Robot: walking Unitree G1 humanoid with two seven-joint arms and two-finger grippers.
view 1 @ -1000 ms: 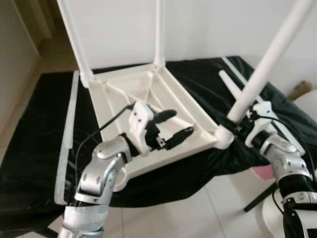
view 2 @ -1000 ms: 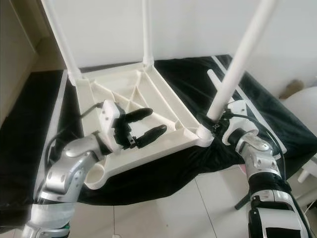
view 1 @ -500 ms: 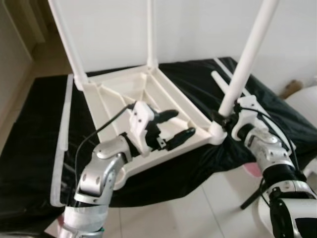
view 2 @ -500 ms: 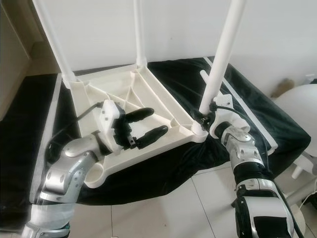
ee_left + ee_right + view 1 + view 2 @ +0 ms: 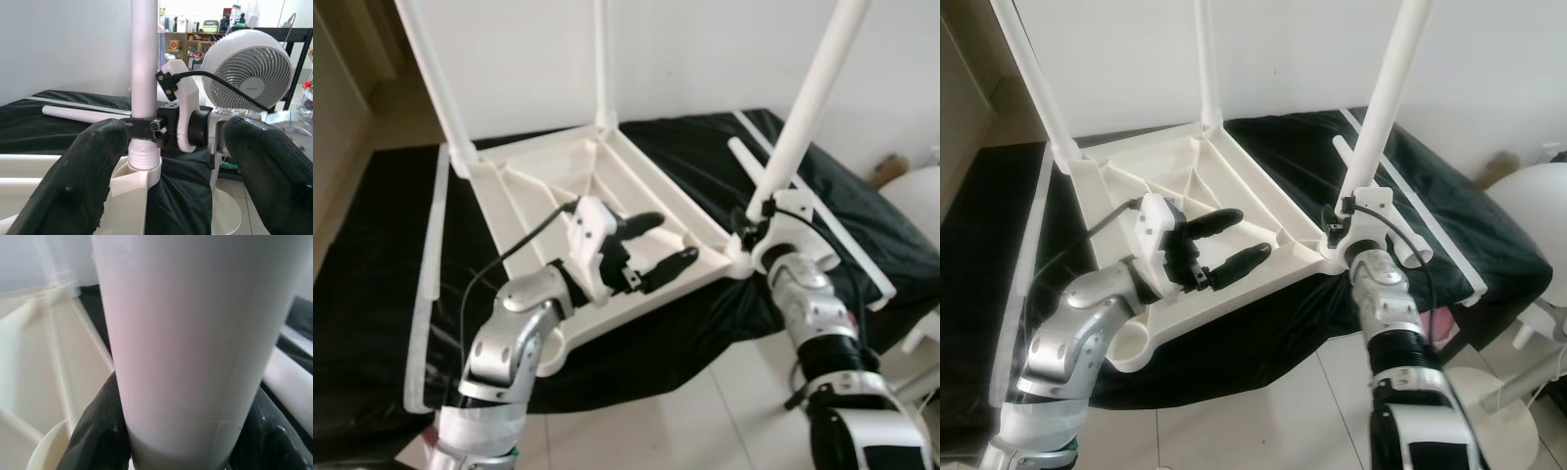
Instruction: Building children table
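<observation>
Over the last second the third leg (image 5: 1383, 103) has swung from a clear rightward lean to nearly upright in the near right corner socket (image 5: 1329, 258) of the upturned white tabletop (image 5: 1185, 186), and the right arm has drawn in toward that corner. This suggests the leg is seating squarely, though its threaded collar shows above the socket in the left wrist view, so it is probably not fully home.

The right gripper (image 5: 1342, 233) is closed around the base of this leg, its black fingers (image 5: 95, 431) pressed against both sides. The left gripper (image 5: 651, 250) hovers over the tabletop's ribbed underside with its fingers spread wide and holding nothing. Two legs already stand at the far corners. A fourth leg (image 5: 749, 162) lies on the black cloth (image 5: 372, 294) to the right, and the near left socket (image 5: 1131, 348) is empty.
</observation>
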